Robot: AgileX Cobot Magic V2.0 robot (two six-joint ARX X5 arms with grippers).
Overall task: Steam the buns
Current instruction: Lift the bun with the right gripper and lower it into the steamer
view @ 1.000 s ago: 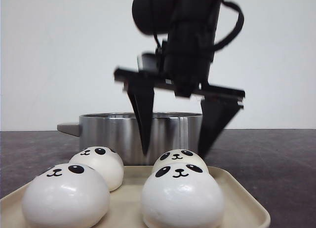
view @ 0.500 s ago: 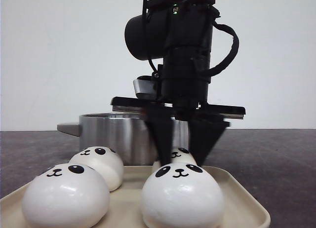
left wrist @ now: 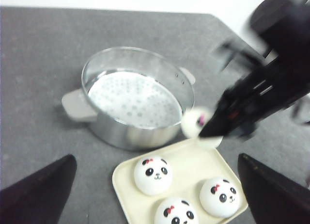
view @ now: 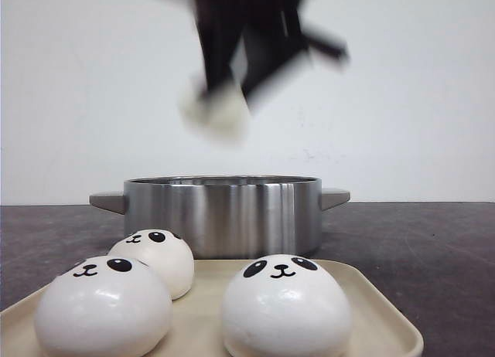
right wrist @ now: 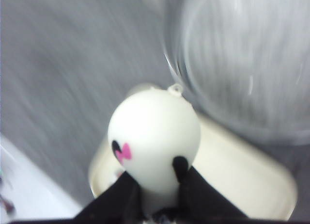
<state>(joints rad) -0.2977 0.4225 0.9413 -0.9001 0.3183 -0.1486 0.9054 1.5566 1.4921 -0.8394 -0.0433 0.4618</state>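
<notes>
Right gripper (view: 232,94), now pinching one bun (right wrist: 154,139) lifted off the tray (view: 371,295), rises above the steamer pot (view: 224,214) at 12 o'clock; three buns remain.

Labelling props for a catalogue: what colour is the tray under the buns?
Pale cream; the tray shows best in the left wrist view, with three buns on it.

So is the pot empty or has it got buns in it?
Empty. The pot shows only its bare holed plate; three buns sit on the tray, one in the right claw.
</notes>
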